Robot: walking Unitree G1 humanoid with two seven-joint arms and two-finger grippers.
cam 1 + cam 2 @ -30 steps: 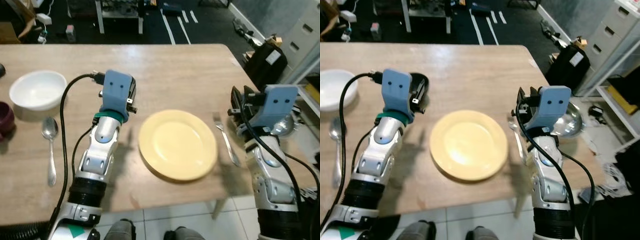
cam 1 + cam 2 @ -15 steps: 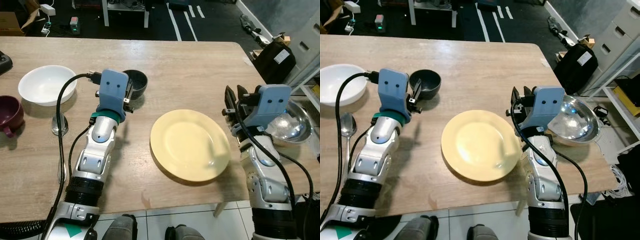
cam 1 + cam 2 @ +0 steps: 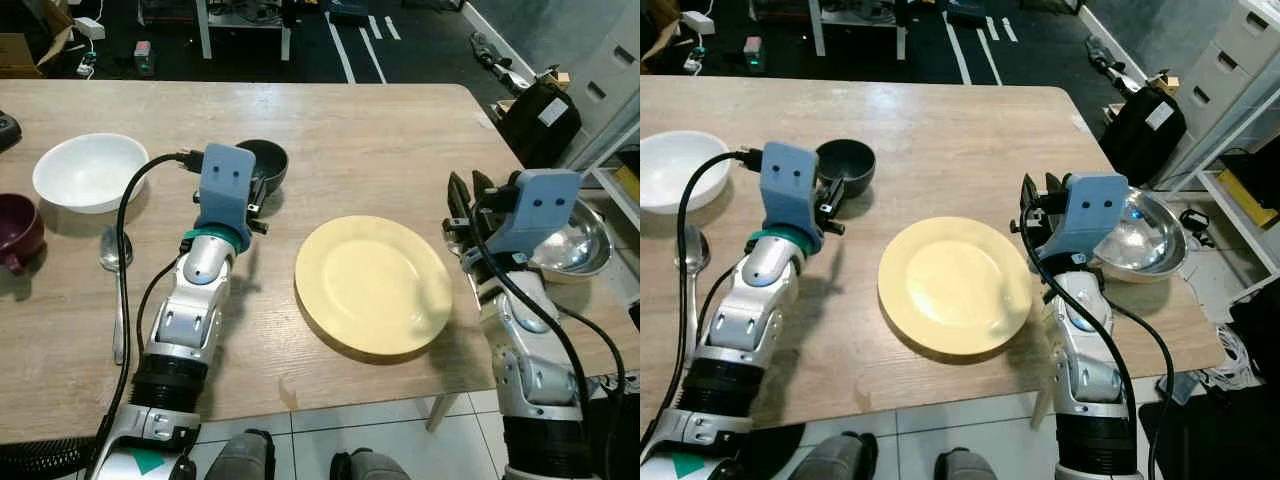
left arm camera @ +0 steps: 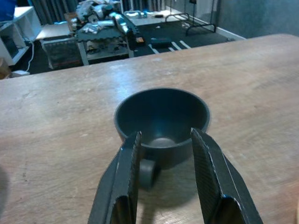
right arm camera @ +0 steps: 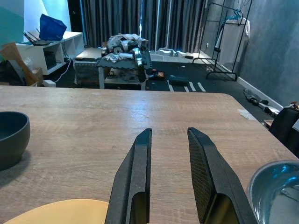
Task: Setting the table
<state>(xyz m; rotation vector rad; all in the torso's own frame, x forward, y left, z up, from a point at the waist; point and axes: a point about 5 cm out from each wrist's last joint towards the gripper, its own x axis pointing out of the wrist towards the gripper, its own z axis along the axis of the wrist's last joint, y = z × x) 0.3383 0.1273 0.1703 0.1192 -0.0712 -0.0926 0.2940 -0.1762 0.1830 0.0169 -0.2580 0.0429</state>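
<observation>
Left wrist view: the left gripper (image 4: 163, 179) hangs parted and empty, its fingers framing the dark mug (image 4: 161, 122), which stands just beyond the tips at 12 o'clock, no longer held. This alignment suggests the gripper has let go of the mug and is backing away. The right gripper (image 5: 169, 175) hovers unclenched, holding nothing, over the table (image 3: 400, 130). The yellow plate (image 3: 372, 285) lies at the mug's 4 o'clock, with the steel bowl (image 3: 1145, 240) at the plate's 3 o'clock.
</observation>
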